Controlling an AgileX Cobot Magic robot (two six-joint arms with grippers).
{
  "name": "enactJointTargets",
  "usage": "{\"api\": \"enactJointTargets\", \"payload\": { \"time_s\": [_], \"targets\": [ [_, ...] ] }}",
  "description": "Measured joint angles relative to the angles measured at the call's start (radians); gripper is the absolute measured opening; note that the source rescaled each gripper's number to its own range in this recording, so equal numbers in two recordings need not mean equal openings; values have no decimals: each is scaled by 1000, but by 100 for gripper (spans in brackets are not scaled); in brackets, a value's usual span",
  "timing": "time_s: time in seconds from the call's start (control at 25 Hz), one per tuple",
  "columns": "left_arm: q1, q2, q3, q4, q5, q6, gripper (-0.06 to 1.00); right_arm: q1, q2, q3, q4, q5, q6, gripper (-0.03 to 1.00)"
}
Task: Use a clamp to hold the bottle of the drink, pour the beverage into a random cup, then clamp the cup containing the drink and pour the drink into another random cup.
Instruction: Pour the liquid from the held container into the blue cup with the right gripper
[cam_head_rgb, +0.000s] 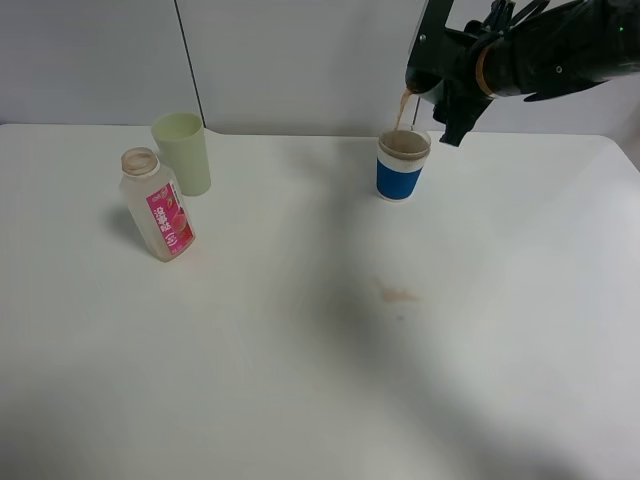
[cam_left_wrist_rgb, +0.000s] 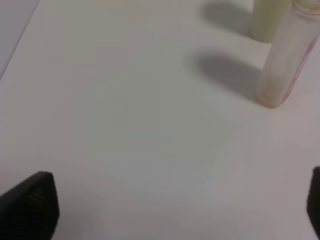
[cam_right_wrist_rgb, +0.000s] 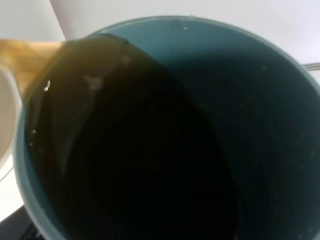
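Left jaws gape over the white bench (cam_head_rgb: 300, 400). A translucent pink-labelled plastic bottle (cam_head_rgb: 157, 205) stands left, beside a pale green tumbler (cam_head_rgb: 182, 152). Right jaws grip the tilted teal tumbler (cam_right_wrist_rgb: 280, 125), pouring dark brown beverage (cam_right_wrist_rgb: 125, 150) into the blue-banded whitish cup (cam_head_rgb: 403, 165).

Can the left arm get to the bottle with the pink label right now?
Probably yes. The left gripper is open and empty, and only bare table lies between it and the bottle. The green cup stands close behind the bottle, so it might get bumped.

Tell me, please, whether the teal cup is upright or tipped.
Tipped: the teal cup pours brown drink over its rim into the blue-banded cup.
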Motion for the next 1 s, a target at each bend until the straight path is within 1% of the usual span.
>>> {"api": "enactJointTargets", "payload": {
  "time_s": [0.4, 1.0],
  "targets": [
    [0, 0, 0, 0, 0, 0, 100, 0, 0, 0, 0, 13, -34, 0],
    [0, 0, 0, 0, 0, 0, 100, 0, 0, 0, -10, 30, -37, 0]
  ]
}}
